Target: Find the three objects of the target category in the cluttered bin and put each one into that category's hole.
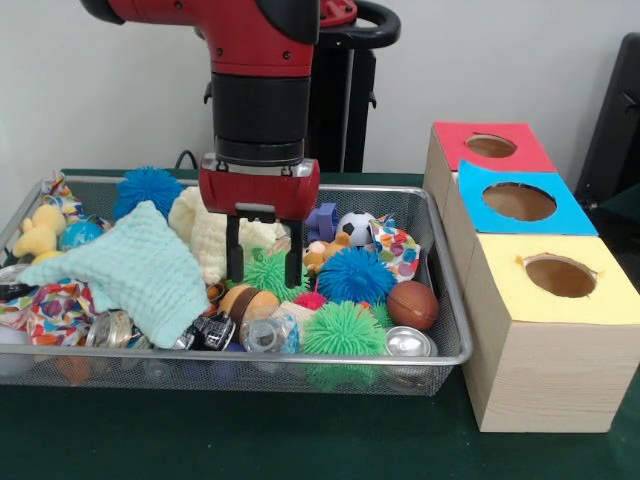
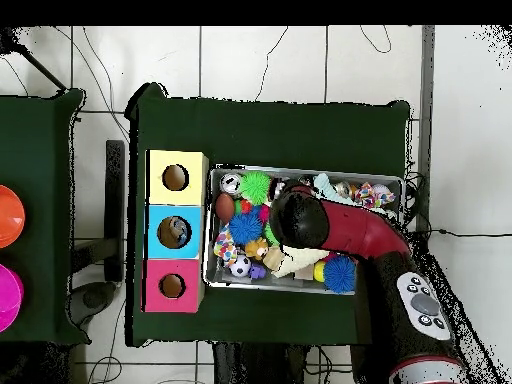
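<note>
A wire mesh bin (image 1: 300, 358) is packed with toys and cloths. My gripper (image 1: 265, 268) reaches down into its middle, open, its two black fingers (image 1: 235, 250) standing on either side of a green spiky ball (image 1: 268, 272). A blue spiky ball (image 1: 355, 275) lies just right of it, another green spiky ball (image 1: 343, 330) is at the front, and another blue one (image 1: 148, 188) is at the back left. In the overhead view the arm (image 2: 340, 228) covers the gripper and the bin's (image 2: 210, 240) middle.
Three boxes with round holes stand beside the bin: red (image 1: 490, 145), blue (image 1: 518, 200), yellow (image 1: 560, 275). Also in the bin are a mint cloth (image 1: 140, 270), a cream cloth (image 1: 205, 235), a soccer ball (image 1: 355, 228), a brown ball (image 1: 412, 305) and a yellow duck (image 1: 40, 232).
</note>
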